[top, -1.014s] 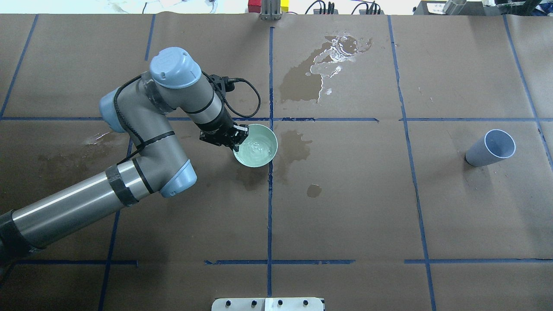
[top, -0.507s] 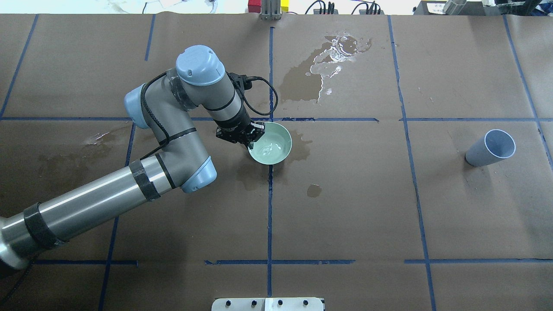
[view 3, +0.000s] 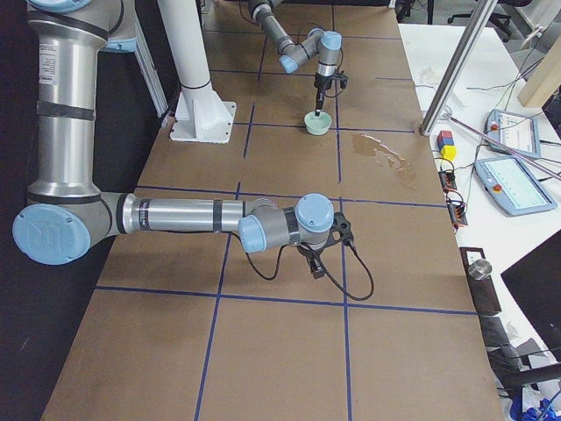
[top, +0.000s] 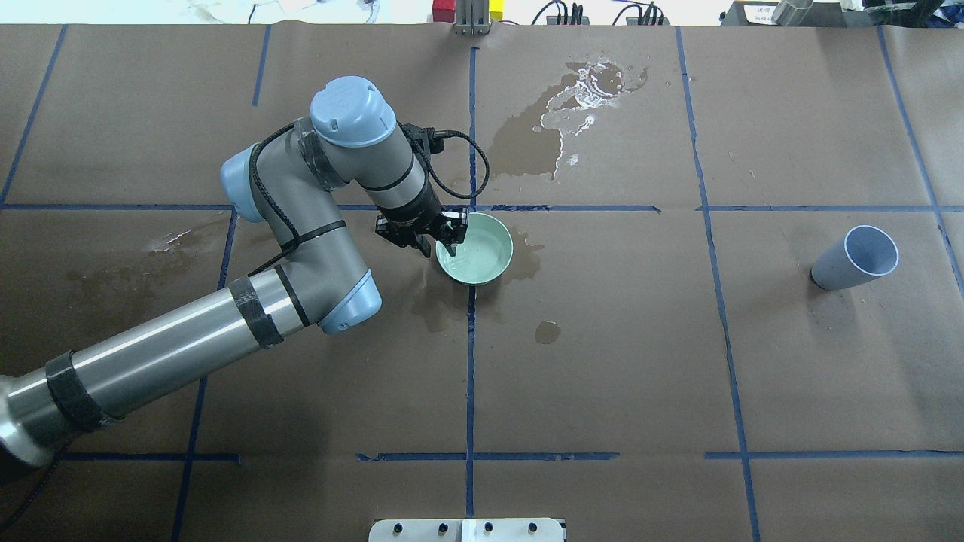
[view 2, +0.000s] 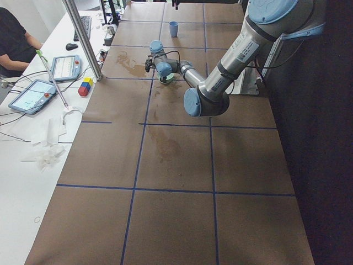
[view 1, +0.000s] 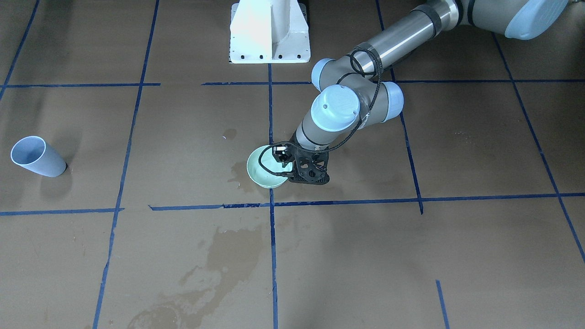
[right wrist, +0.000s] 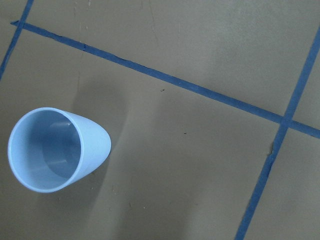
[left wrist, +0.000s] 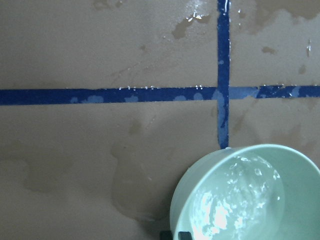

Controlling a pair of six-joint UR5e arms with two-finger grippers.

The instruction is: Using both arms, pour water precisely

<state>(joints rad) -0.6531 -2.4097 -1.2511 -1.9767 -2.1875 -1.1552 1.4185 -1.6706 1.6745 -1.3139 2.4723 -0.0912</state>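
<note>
Water [left wrist: 240, 200], clear and glistening with small bubbles and ripples, is held in a round, smooth, pale green bowl [top: 503, 248], whose tint it takes. The bowl is found beside the crossing of two strips of blue tape [top: 470, 376] near the middle of the table, over a dark damp stain. Its rim on the robot's left side is being released by the left gripper [top: 446, 235], a black two-finger claw opening at the thin wall. Whether the bowl's base touches the table cannot be told. The table is covered in matt brown paper [top: 602, 361], and a larger wet patch [top: 527, 143] with a shiny, irregular edge lies farther from the robot. A plain light blue cup [top: 855, 258], tapered and smooth, stands well apart on the robot's right, its open mouth seen from the right wrist. The right gripper [view 3: 313, 261] is shown only in the side view, its fingers wide open
</note>
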